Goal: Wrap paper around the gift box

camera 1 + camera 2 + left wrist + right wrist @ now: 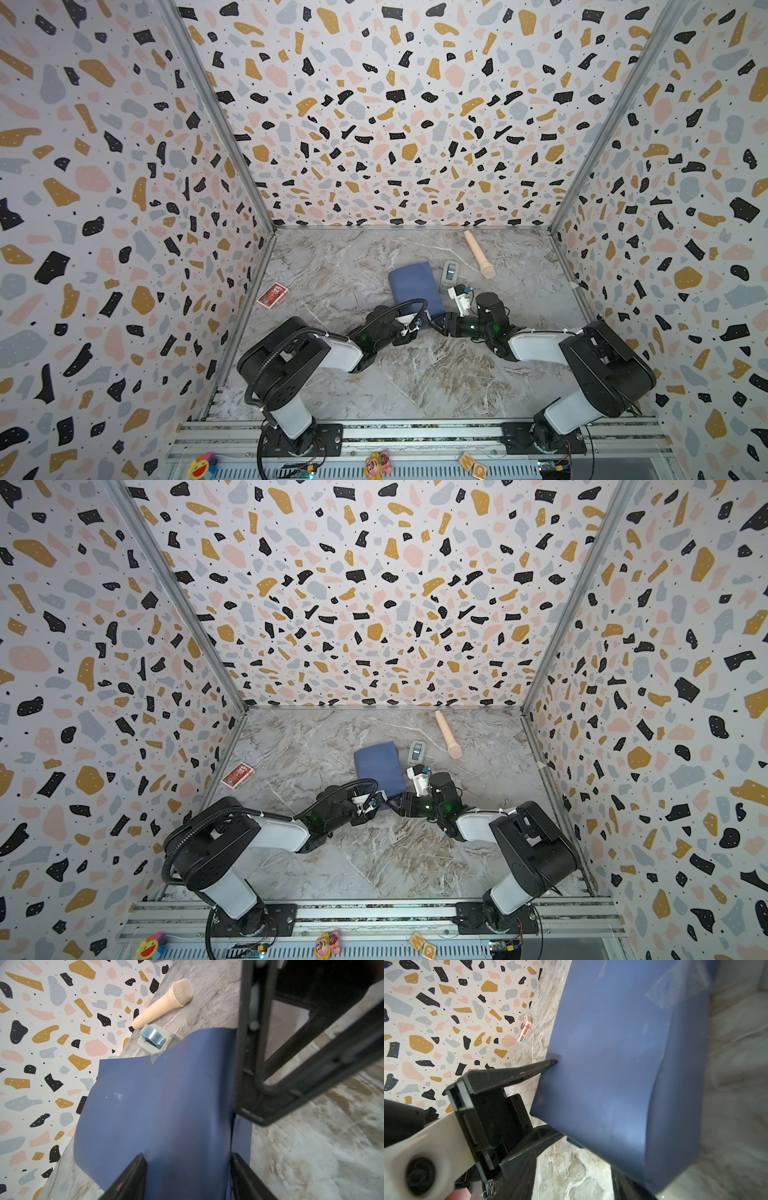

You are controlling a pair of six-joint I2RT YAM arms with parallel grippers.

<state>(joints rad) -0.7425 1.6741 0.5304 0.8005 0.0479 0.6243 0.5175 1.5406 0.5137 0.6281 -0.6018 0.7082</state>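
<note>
The paper [411, 284] [378, 764] lies folded into a dark blue parcel at mid-table. The gift box is hidden under it. In the left wrist view the paper [162, 1095] fills the gap between the fingers of my left gripper [188, 1178]. In the right wrist view one left fingertip [552, 1061] presses on the top face of the paper [612, 1053] and the other sits at the parcel's lower edge. My right gripper [571, 1184] is open over bare table beside the parcel's near end. In both top views the left gripper [424, 320] and right gripper [436, 322] meet at that end.
A grey tape dispenser [449, 274] [153, 1040] stands just right of the parcel. A beige toy microphone [480, 255] [166, 1001] lies behind it. A red card pack [272, 296] [524, 1029] lies at the left wall. Clear tape patches [675, 987] stick on the paper.
</note>
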